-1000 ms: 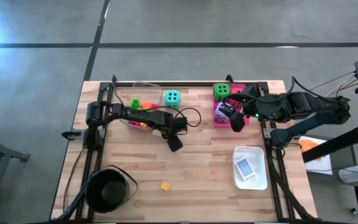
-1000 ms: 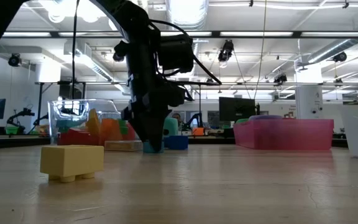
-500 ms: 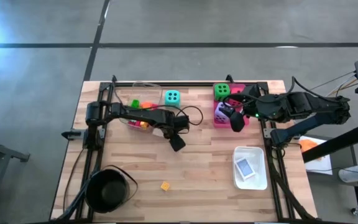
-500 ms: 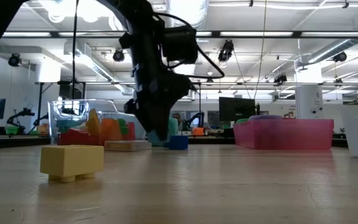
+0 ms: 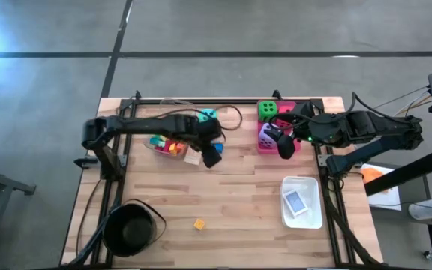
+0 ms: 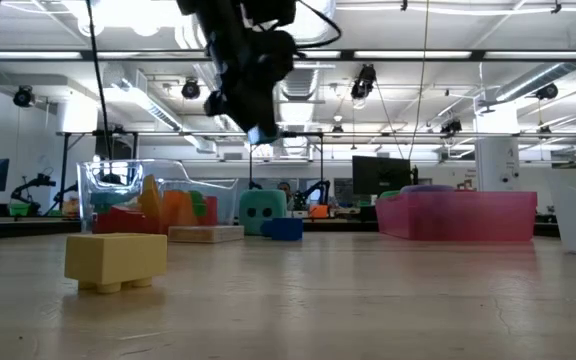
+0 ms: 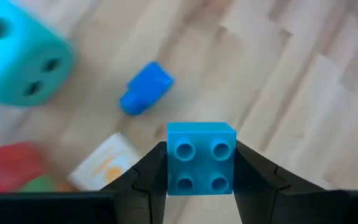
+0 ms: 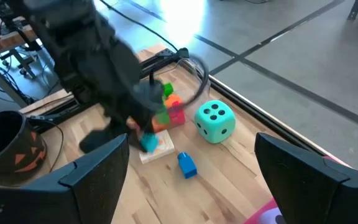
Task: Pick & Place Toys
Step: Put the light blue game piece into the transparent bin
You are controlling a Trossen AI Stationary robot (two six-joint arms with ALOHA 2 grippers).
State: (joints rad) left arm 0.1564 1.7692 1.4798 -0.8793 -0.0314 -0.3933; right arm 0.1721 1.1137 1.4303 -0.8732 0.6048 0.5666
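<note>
Holding a small light-blue plastic block (image 7: 201, 166) with four round studs, my left gripper (image 7: 199, 177) has its two dark fingers pressed against the block's opposite sides, and it hangs clear above the wooden tabletop (image 5: 238, 195). Below the gripper and a little ahead of it, a small darker-blue plastic block (image 7: 145, 88) lies on the wood, with the teal soft die with black dots (image 7: 18, 60) just beyond it. A small picture card (image 7: 101, 163) lies flat beside the gripper, near the red and green blocks of the clear tray (image 6: 158, 205). From the low camera the gripper (image 6: 260, 130) sits well above the teal die (image 6: 264, 212) and the blue block (image 6: 284, 228), touching neither. A yellow plastic block (image 6: 116, 260) lies alone on the tabletop, well apart from the gripper, nearer the round black pot (image 5: 130, 227).

My right gripper (image 5: 285, 145) waits over the pink tray (image 5: 264, 138), with the green soft die (image 5: 268, 110) just beside it. I cannot tell from the overhead camera what it has, but its own wrist camera shows the fingers (image 8: 98, 168) spread wide with nothing between them. A white tray (image 5: 303, 201) with a card lies well apart from it.
</note>
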